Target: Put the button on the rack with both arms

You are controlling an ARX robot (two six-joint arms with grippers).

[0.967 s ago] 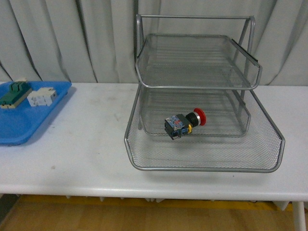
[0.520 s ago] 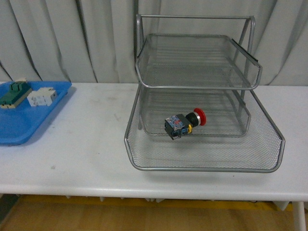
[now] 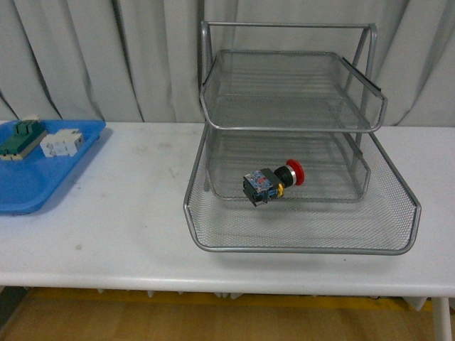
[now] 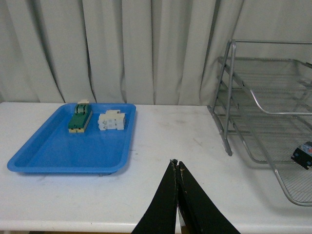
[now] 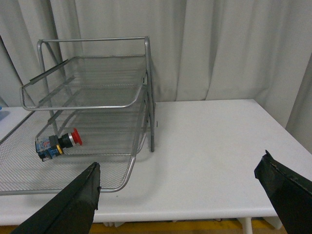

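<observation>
The button (image 3: 273, 182), with red cap, yellow collar and black-blue body, lies on its side in the bottom tier of the silver wire rack (image 3: 298, 245). It also shows in the right wrist view (image 5: 57, 143), and at the edge of the left wrist view (image 4: 304, 155). Neither arm shows in the front view. My left gripper (image 4: 176, 165) is shut and empty, in front of the table, facing the gap between the blue tray and the rack (image 4: 229, 97). My right gripper (image 5: 181, 170) is open and empty, near the table's front edge, right of the rack (image 5: 141, 92).
A flat blue tray (image 3: 43, 186) at the table's left holds a green-and-cream block (image 3: 23, 136) and a white block (image 3: 62, 143). The tray shows in the left wrist view too (image 4: 53, 151). Grey curtains hang behind the white table (image 3: 135, 206).
</observation>
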